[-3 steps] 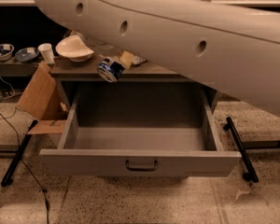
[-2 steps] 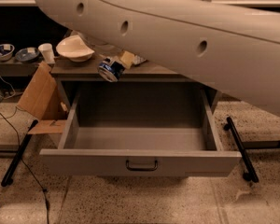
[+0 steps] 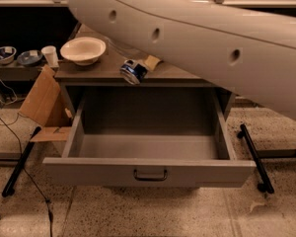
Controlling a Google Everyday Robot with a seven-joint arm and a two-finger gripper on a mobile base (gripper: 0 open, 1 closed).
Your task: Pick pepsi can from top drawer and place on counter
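Observation:
The pepsi can [image 3: 133, 72] is dark blue with a silver end. It is held tilted in my gripper above the counter [image 3: 96, 69], close to the front edge, above the top drawer [image 3: 148, 169]. The drawer is pulled fully out and its inside shows nothing in it. My white arm [image 3: 197, 43] crosses the top of the view. My gripper [image 3: 151, 62] is mostly hidden behind the arm. Only a tan tip shows, right beside the can on its right.
A cream bowl [image 3: 83, 51] sits on the counter's left part. A cardboard flap [image 3: 42, 100] leans at the cabinet's left side. A white cup [image 3: 50, 56] and small dishes stand on a low shelf at far left. Black rails [image 3: 254, 157] lie on the floor.
The arm has shifted to the right, uncovering more of the counter. The can and the tan gripper tip sit a little further right than before. The drawer has not moved.

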